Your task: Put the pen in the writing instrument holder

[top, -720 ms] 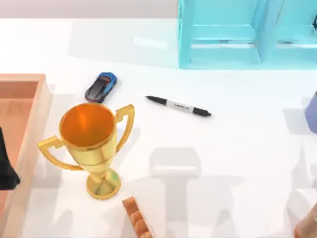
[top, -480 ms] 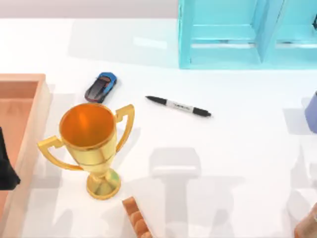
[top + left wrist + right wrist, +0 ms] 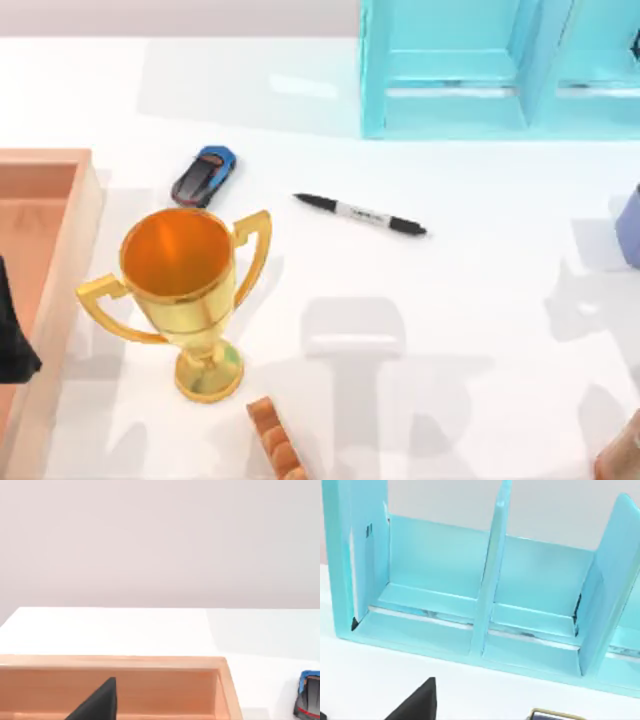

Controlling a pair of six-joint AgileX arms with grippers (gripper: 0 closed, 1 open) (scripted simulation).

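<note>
Lying at the centre of the white worktop (image 3: 480,330), the slim white-grey pen (image 3: 361,215) with black ends is untouched; end effector states cannot be told.

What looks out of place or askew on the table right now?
Nothing looks spilled or damaged. The pen lies flat and slanted on the bare table, not in any holder. The gold trophy stands upright, and the toy car sits on its wheels.
</note>
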